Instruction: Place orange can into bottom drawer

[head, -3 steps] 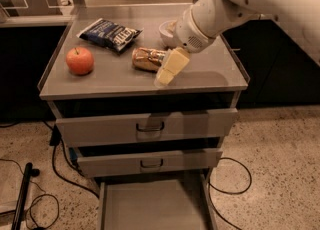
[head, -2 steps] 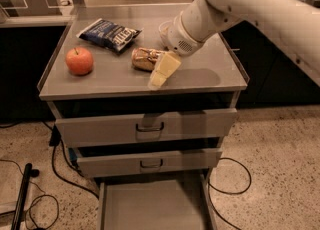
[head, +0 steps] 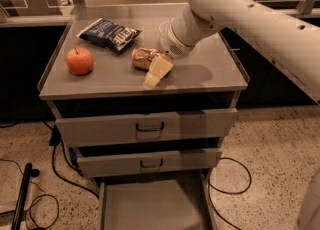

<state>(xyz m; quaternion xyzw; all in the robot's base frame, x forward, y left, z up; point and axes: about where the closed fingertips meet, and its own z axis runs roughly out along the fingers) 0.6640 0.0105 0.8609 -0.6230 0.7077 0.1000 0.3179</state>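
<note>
The orange can [head: 143, 57] lies on its side on the cabinet top [head: 200, 76], near the middle. It is shiny orange-gold with pale markings. My gripper [head: 154, 75], pale yellow, hangs from the white arm that reaches in from the upper right. It is right beside the can on the can's right and front, partly overlapping it in the view. The bottom drawer [head: 155, 206] is pulled out below, and its flat grey floor shows with nothing on it.
An orange-red apple [head: 80, 60] sits at the left of the cabinet top. A dark blue snack bag [head: 110, 32] lies behind the can. The two upper drawers [head: 145, 126] are shut. Black cables [head: 55, 174] lie on the floor on both sides.
The arm has swung left and a little lower, bringing my gripper closer against the right side of the can. The can, apple and bag have not moved.
</note>
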